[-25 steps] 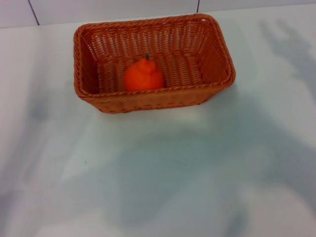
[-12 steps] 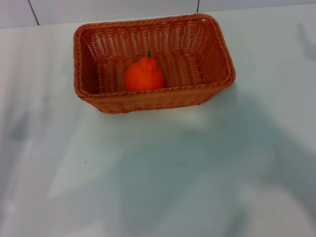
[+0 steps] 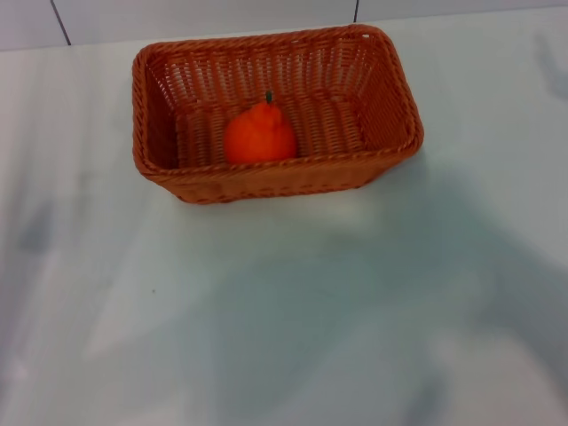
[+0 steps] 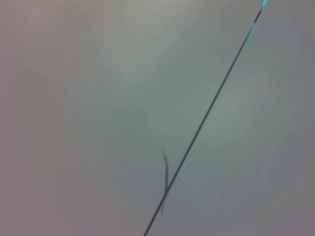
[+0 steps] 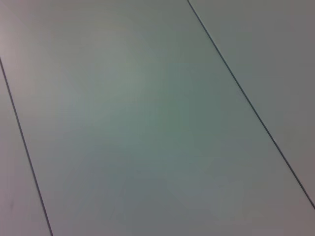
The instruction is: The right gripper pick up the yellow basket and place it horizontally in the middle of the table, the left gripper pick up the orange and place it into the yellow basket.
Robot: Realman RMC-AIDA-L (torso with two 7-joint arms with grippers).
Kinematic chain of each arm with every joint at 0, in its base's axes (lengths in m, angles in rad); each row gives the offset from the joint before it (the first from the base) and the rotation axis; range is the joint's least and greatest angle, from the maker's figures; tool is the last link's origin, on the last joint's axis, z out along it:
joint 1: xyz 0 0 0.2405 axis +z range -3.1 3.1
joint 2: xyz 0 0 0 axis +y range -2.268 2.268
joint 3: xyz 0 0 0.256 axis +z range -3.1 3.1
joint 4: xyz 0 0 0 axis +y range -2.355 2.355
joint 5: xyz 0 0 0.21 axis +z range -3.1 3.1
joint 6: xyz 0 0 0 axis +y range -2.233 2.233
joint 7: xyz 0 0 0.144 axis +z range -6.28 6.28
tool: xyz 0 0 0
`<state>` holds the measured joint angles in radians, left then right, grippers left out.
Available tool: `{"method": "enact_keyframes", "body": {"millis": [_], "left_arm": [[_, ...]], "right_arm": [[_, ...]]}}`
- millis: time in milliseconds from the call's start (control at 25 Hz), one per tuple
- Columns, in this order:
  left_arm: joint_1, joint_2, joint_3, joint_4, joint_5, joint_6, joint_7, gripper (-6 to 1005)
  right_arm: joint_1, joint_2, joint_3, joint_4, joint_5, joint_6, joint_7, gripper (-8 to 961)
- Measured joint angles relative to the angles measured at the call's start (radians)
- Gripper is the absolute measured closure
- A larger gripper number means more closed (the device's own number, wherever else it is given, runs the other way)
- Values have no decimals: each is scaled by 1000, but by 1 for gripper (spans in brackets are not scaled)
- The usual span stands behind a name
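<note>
- We see the yellow basket (image 3: 277,111) lying on the table (image 3: 293,302) with its long side across our view, toward the far middle of the tabletop, near the back edge.
- The orange (image 3: 259,135) sits upright inside it, stem up, on the basket floor close to the near wall and roughly central along the length.
- Compared with a second ago, basket and fruit sit in the same spot; neither has shifted.
- What has changed is the shadow on the tabletop: the claw-shaped dark patch that lay at the far right a second ago is almost gone, and the faint patch on the left has thinned too.
- We judge from this that both arms have shifted a little, clear of the work.
- Neither the left gripper nor the right gripper shows in any view; both wrist cameras face only plain panels crossed by thin seams, so we cannot tell how the jaws stand.
- We judge both steps done: basket placed horizontally, fruit inside it, nothing left to move.
</note>
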<state>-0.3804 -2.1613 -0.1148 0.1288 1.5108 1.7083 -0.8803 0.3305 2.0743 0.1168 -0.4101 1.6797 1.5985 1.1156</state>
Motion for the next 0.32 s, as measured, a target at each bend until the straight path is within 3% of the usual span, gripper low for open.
{"method": "enact_keyframes", "body": {"millis": [320], "left_arm": [[0,1,0,0,0,2,-3,182]], "right_arm": [[11,3,1,7,0,-6,-1,327]]}}
